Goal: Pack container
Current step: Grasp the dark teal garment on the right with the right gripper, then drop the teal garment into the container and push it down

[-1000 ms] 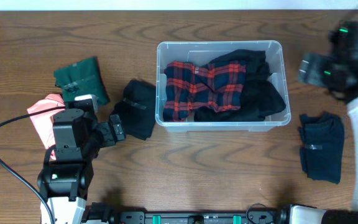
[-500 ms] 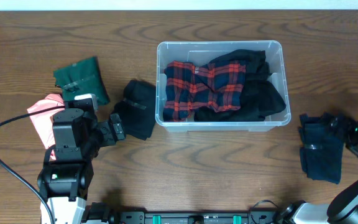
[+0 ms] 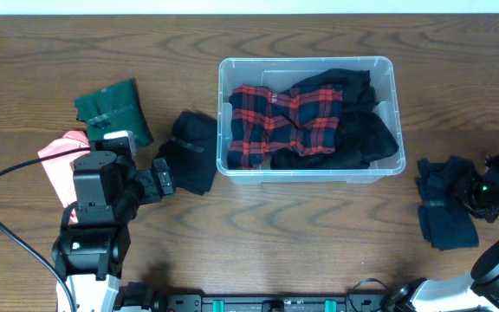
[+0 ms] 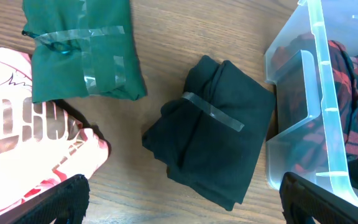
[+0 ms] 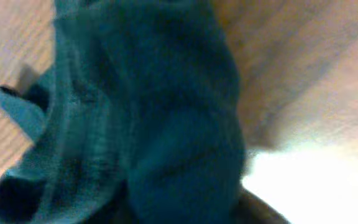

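Container point(image 3: 310, 177) mid-table, part filled with plaid cloth point(image 3: 271, 126). Left gripper point(image 3: 164, 178) wide open, empty, poised by black bundle point(image 3: 195, 149) as likely next pick. Right gripper point(image 3: 480, 189) pressed into navy bundle point(image 3: 446, 218); finger gap hidden, cannot tell.

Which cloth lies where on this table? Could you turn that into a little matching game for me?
Things:
1. red plaid cloth
2. green bundle
3. black bundle
4. dark blue cloth

Places:
A. by the right gripper
B. inside the container
C. on the table, just left of the container
D. far left, next to the pink cloth

Pairs: 1-B, 2-D, 3-C, 4-A
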Motion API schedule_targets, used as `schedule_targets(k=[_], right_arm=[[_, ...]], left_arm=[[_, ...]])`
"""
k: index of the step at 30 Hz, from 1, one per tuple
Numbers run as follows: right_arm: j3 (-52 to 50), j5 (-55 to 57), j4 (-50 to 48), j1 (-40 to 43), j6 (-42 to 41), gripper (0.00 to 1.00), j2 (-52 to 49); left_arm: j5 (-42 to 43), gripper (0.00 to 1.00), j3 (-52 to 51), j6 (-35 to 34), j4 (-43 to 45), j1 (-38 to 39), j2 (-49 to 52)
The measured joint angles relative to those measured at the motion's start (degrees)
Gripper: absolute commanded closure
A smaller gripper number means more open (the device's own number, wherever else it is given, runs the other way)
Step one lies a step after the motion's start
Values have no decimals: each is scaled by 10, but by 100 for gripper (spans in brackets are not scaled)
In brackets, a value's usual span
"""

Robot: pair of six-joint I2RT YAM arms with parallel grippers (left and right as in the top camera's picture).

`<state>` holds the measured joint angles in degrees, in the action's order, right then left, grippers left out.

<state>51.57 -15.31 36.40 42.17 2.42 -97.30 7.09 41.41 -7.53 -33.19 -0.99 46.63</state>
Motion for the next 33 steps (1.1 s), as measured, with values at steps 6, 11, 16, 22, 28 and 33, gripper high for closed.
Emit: schedule_targets(k=[6, 11, 16, 22, 28, 33], right_arm=[[61, -54, 82, 3, -2, 99, 21], [198, -74, 133, -17, -5, 99, 117], [307, -95, 133, -118, -49, 99, 233], [320, -94, 98, -319, -183, 99, 276], [284, -10, 3, -520, -337, 99, 209], [254, 50, -96, -628, -458, 99, 122]], left_arm=[[0, 2, 0, 0, 0, 0, 0], [0, 2, 0, 0, 0, 0, 0], [0, 2, 0, 0, 0, 0, 0], [0, 2, 0, 0, 0, 0, 0], [0, 2, 0, 0, 0, 0, 0], [0, 2, 0, 0, 0, 0, 0]])
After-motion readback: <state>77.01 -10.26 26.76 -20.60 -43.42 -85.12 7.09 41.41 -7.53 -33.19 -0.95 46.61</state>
